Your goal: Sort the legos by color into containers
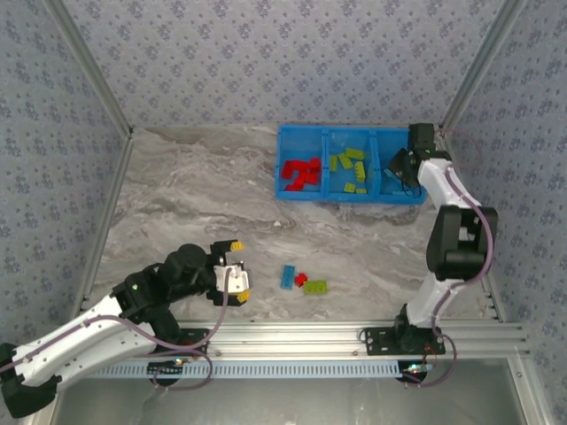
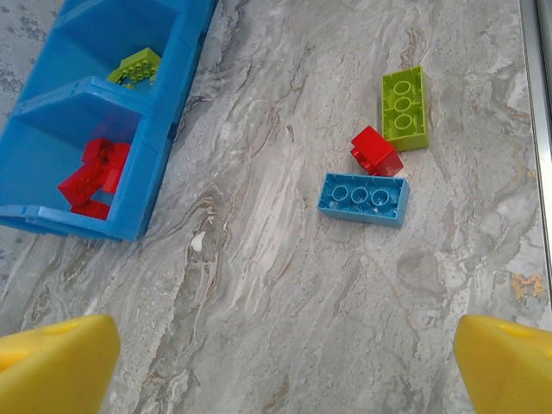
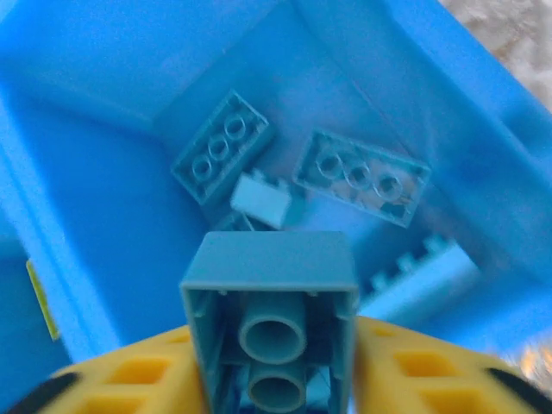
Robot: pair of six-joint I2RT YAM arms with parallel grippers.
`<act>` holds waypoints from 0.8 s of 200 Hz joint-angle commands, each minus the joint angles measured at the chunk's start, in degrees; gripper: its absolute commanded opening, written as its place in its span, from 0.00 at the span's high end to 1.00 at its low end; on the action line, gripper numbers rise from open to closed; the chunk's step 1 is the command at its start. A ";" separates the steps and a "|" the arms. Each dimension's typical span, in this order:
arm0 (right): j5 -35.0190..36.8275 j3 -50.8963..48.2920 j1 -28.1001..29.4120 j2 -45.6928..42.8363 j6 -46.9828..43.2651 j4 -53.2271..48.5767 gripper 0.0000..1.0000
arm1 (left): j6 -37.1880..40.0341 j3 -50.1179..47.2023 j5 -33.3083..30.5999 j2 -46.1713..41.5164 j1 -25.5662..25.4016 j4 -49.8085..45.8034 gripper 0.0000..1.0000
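We see the right gripper [image 3: 269,375] pinching a light blue brick [image 3: 269,285] between its two yellow fingers [image 3: 103,392]. One finger presses each side, and the brick's hollow underside faces the wrist camera. Below it lies the floor of a blue compartment holding several more light blue bricks [image 3: 220,147]. They lie loosely at different angles, some with their undersides up.

From above, this gripper hangs over the right-hand compartment of the bin [image 1: 345,129]. The bin is bright blue with three compartments side by side. It stands at the far edge of the tabletop [image 1: 195,195], toward the far right corner. The middle compartment holds lime green bricks [image 1: 350,166] and the left one holds red bricks [image 1: 301,173].

The left gripper [image 2: 280,366] has its jaws spread wide with nothing between them. Its yellow fingertips [image 2: 52,366] sit at the two bottom corners of the wrist view. From above, it is over the near left part of the tabletop, well apart from the bin.

Three bricks lie loose on the tabletop close to its near edge, about midway between the two arm bases. They are a loose blue brick [image 2: 363,198], a loose red brick [image 2: 376,151] and a loose green brick [image 2: 404,108]. The red one sits between the other two and seems to touch both. All three lie to the right of the left gripper, the blue and green ones studs down and the red one on its side.
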 commanded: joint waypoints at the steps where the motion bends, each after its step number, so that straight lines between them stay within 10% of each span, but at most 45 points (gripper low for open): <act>1: -1.38 5.85 -0.08 2.87 -2.65 -4.55 0.36 | 0.90 0.07 -0.72 -0.43 0.59 0.10 0.01; 86: -7.52 -12.83 5.46 -27.92 -4.98 -8.10 0.27 | 1.00 -0.63 1.28 -0.52 1.38 1.08 0.01; 160: -2.51 -29.34 43.79 -42.91 1.56 -22.22 0.00 | 0.59 -0.81 15.82 1.65 4.41 3.55 0.01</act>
